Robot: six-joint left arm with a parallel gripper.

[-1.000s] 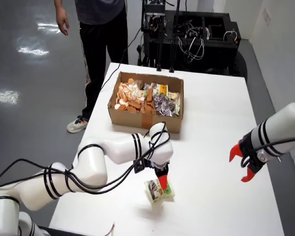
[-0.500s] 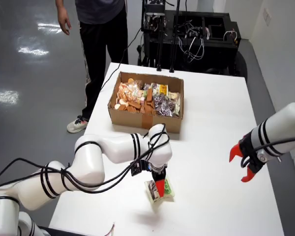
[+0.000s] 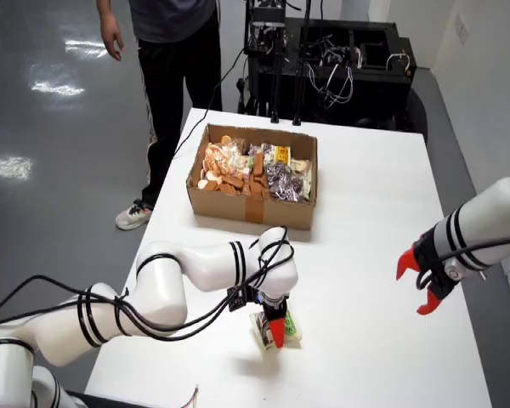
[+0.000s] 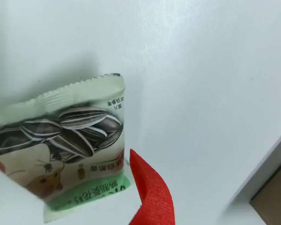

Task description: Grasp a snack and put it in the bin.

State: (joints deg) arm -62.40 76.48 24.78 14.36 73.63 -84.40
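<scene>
The sunflower-seed packet (image 3: pixel 274 326) lay on the white bench (image 3: pixel 365 221), on the near side of the cardboard box (image 3: pixel 253 173) and well apart from it. The working arm's pincer (image 3: pixel 276 330) was down at the packet. In the wrist view one red finger (image 4: pixel 152 194) stood at the packet's (image 4: pixel 61 150) side edge, with only a sliver of the other at the frame's far-left edge. The pincer seemed spread to about the packet's width, with the packet between the fingers; whether they already pressed on it I cannot tell.

To do this step well, the fingers needed to reach bench level so they caught the body of the packet, not just its crimped seam, then squeeze gently, since the thin film would buckle or slip. Centring the grip over the packet's middle would keep it from swinging on the carry toward the box, which already held many snacks.

The second arm (image 3: pixel 459 242), far to the box's right, hung idle.
</scene>
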